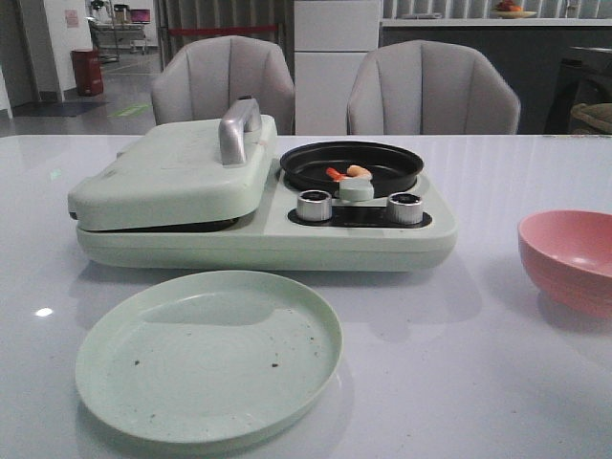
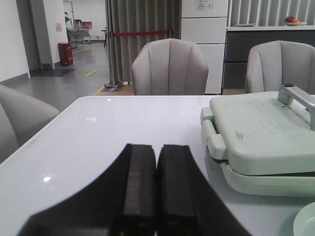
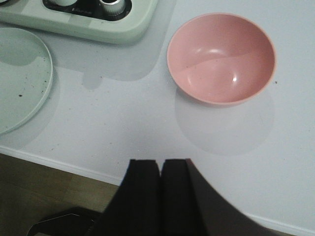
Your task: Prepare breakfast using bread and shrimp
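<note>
The shrimp [image 1: 350, 173] lies in the black pan [image 1: 382, 177] on the right half of the pale green breakfast appliance [image 1: 258, 239]. The appliance's sandwich lid [image 1: 172, 172] is down, also seen in the left wrist view [image 2: 261, 132]. The bread is hidden or out of view. A pale green plate [image 1: 208, 356] sits bare in front of the appliance. My left gripper [image 2: 156, 152] is shut and empty over the table, to the left of the appliance. My right gripper [image 3: 160, 164] is shut and empty above the table's front edge, near the pink bowl [image 3: 221, 58]. Neither gripper shows in the front view.
The pink bowl [image 1: 571, 260] stands at the right of the table. Two silver knobs [image 1: 314, 205] sit on the appliance's front panel. Two grey chairs [image 1: 225, 81] stand behind the table. The plate's edge shows in the right wrist view [image 3: 24, 78].
</note>
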`<action>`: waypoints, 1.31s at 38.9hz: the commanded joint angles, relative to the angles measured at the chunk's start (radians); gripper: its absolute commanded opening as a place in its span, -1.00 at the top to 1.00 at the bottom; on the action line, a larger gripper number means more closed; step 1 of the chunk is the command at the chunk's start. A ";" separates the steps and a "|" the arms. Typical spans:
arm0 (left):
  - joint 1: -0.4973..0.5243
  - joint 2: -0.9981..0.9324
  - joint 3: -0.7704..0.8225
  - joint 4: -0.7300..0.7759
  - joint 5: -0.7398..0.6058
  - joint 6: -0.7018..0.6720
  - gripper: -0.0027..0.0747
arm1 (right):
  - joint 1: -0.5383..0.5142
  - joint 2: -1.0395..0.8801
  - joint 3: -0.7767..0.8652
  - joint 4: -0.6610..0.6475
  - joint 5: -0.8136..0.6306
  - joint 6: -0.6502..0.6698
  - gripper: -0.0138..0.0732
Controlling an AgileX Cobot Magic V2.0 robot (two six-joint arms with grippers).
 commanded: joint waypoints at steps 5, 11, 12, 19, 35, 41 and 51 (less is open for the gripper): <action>-0.005 -0.021 0.008 -0.010 -0.095 0.007 0.67 | -0.001 -0.001 -0.026 0.003 -0.055 -0.007 0.58; -0.005 -0.021 0.008 -0.010 -0.095 0.007 0.67 | -0.001 -0.001 -0.026 0.003 -0.055 -0.007 0.58; -0.005 -0.021 0.008 -0.010 -0.095 0.007 0.67 | -0.001 -0.001 -0.026 0.003 -0.055 -0.007 0.58; -0.005 -0.021 0.008 -0.010 -0.095 0.007 0.67 | -0.001 -0.001 -0.026 0.003 -0.055 -0.007 0.58; -0.005 -0.021 0.008 -0.010 -0.095 0.007 0.67 | -0.001 -0.001 -0.026 0.003 -0.055 -0.007 0.58; -0.005 -0.021 0.008 -0.010 -0.095 0.007 0.67 | -0.017 -0.049 -0.007 -0.052 -0.099 -0.013 0.58; -0.005 -0.021 0.008 -0.010 -0.095 0.007 0.67 | -0.140 -0.325 0.255 -0.078 -0.486 -0.013 0.58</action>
